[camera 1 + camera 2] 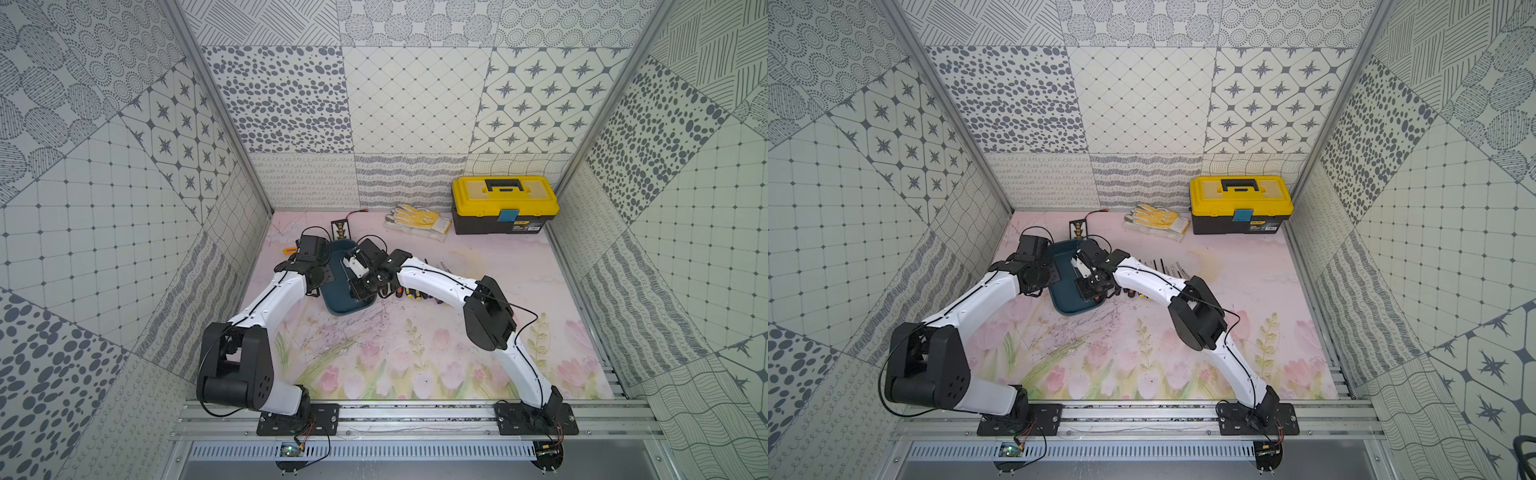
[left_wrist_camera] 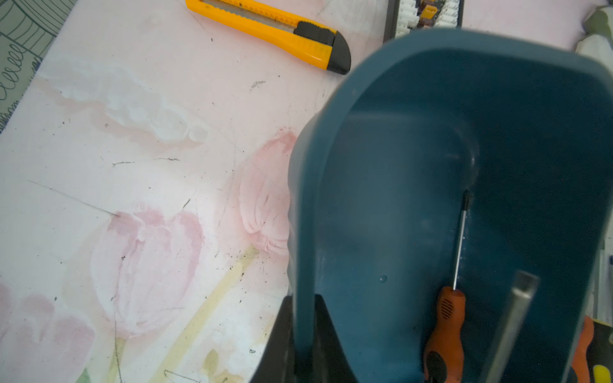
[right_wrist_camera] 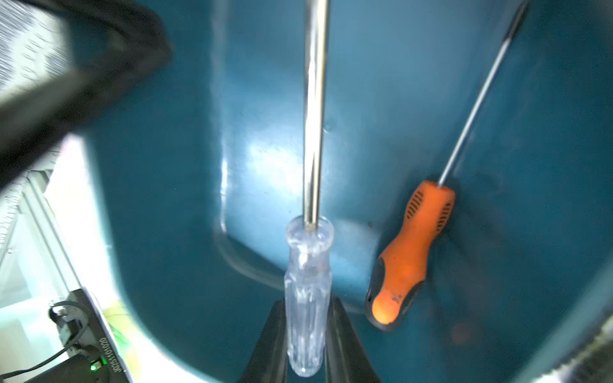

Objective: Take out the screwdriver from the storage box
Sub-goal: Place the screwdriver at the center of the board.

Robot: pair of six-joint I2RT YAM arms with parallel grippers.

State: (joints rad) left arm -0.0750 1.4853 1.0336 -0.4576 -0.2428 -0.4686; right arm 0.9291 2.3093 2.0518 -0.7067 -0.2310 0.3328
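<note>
Right gripper [image 3: 306,318]: its jaws are squeezing tight on the clear handle of the screwdriver [image 3: 308,265], inside the storage box [image 3: 159,205].
Screwdriver: it is pointing its long metal rod away from the wrist. It is looking lifted off the box floor, but the blur is making that hard to tell. The smooth handle could slip out if the arm jerks. The rod could knock the box wall on the way up.
Orange screwdriver [image 3: 414,245]: it is lying on the box floor, near the held one but apart. It could get bumped.
Left gripper [image 2: 302,318]: it is pinching the box wall at the box's 9 o'clock side, one finger inside and one outside. If it lets go, the box could slide or tip.
Other screwdrivers [image 1: 415,294]: they are lying on the table [image 1: 415,353] at the box's 3 o'clock, half hidden by the right arm.
Gloves [image 1: 417,220]: they are lying far back at 12 o'clock.
Toolbox [image 1: 505,195]: it is sitting far back at 1 o'clock.
Hard to see: the held rod's tip is cut off, and the arms are covering much of the box from above.
</note>
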